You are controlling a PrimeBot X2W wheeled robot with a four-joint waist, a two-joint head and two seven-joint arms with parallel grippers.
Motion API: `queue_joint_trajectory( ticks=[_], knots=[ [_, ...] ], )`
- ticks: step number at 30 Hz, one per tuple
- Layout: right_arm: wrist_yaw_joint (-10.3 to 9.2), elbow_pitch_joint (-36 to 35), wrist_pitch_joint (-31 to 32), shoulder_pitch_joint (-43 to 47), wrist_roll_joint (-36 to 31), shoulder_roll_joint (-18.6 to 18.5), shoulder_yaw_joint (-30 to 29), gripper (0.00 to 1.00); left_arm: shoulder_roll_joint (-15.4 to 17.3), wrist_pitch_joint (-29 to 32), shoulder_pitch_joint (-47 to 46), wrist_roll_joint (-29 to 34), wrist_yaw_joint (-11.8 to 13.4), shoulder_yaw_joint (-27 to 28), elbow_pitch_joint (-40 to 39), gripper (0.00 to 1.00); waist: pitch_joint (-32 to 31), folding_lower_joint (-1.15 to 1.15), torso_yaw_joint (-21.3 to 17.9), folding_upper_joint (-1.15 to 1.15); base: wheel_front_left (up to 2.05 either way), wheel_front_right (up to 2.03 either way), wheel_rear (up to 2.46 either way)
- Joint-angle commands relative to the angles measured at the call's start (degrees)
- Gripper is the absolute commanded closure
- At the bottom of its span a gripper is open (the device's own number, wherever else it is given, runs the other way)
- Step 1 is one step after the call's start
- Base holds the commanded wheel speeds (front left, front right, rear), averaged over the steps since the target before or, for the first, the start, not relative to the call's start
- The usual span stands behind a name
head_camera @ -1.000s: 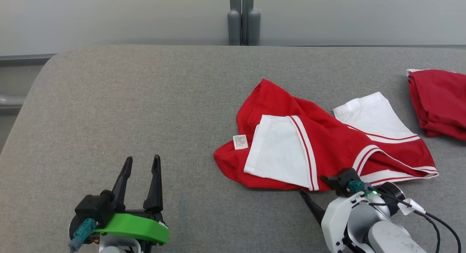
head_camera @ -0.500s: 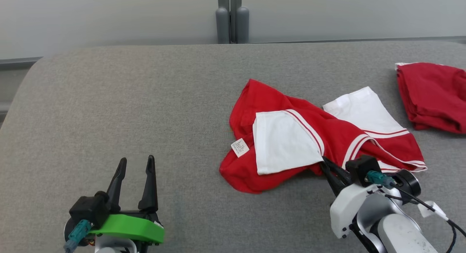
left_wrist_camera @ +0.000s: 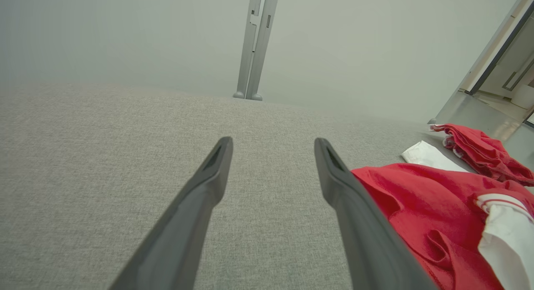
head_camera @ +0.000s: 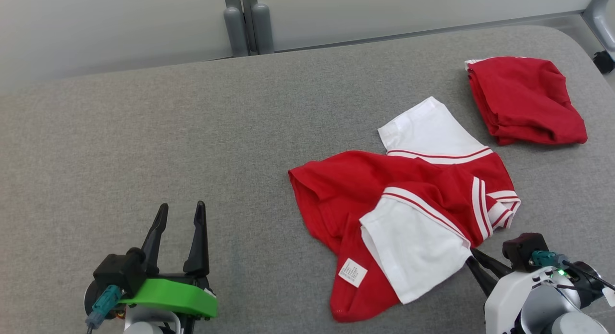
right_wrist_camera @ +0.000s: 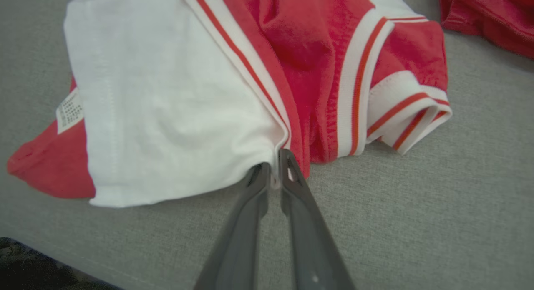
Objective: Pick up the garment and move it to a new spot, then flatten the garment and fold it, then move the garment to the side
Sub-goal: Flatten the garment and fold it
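The right gripper (right_wrist_camera: 273, 173) has its fingers pressed together on a thin bite of the garment (right_wrist_camera: 300, 44), at the seam where the white sleeve (right_wrist_camera: 167, 94) meets the red body. The garment lies crumpled on the grey table (head_camera: 144, 132), right of centre and near the robot's side.

So little cloth is caught that a quick pull may slip the seam free. A slower one may lift only the sleeve layer and drag the rest behind in a bunch. A second red garment (head_camera: 523, 98) lies folded near the far right, and a sweep that way could catch it.

The left gripper (head_camera: 180, 211) stands with fingers apart over bare table, well clear of the cloth. A lift by one arm alone would probably leave the garment hanging twisted.
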Motion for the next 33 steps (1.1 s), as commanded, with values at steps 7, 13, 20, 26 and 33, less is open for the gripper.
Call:
queue_joint_trajectory(
  ticks=[7,13,20,26,33],
  knots=[
    [-0.1,-0.14,-4.59,-1.86,0.17,2.19,-4.47,0.0,1.01,1.61,-2.86,0.03,-0.4,-3.19,1.92,0.0,0.48,0.0,-1.75,0.0,0.0,0.0,0.0],
    [-0.1,-3.66,-7.75,-2.95,-1.01,3.92,-9.08,0.0,1.03,9.45,-8.37,-2.37,-0.49,-9.05,5.08,0.0,1.14,0.0,-3.47,0.0,0.0,0.0,0.0],
    [-0.09,-4.06,-12.22,-4.29,-3.05,6.53,-14.57,0.0,0.74,18.43,-15.34,-9.72,-0.49,-15.82,11.97,0.0,3.5,0.0,-7.04,0.0,0.0,0.0,0.0],
    [-0.09,-4.3,-14.66,-4.96,-4.66,9.85,-15.21,0.0,0.61,21.92,-20.44,-14.61,-0.49,-19.79,18.42,0.0,5.28,0.0,-9.59,0.0,0.0,0.0,0.0],
    [-0.09,-3.07,-15.42,-5.66,-5.23,11.53,-14.32,0.0,0.31,22.18,-25.26,-18.31,-0.49,-21.61,25.93,0.66,5.71,0.0,-9.72,0.0,0.0,0.0,0.0]
  ],
)
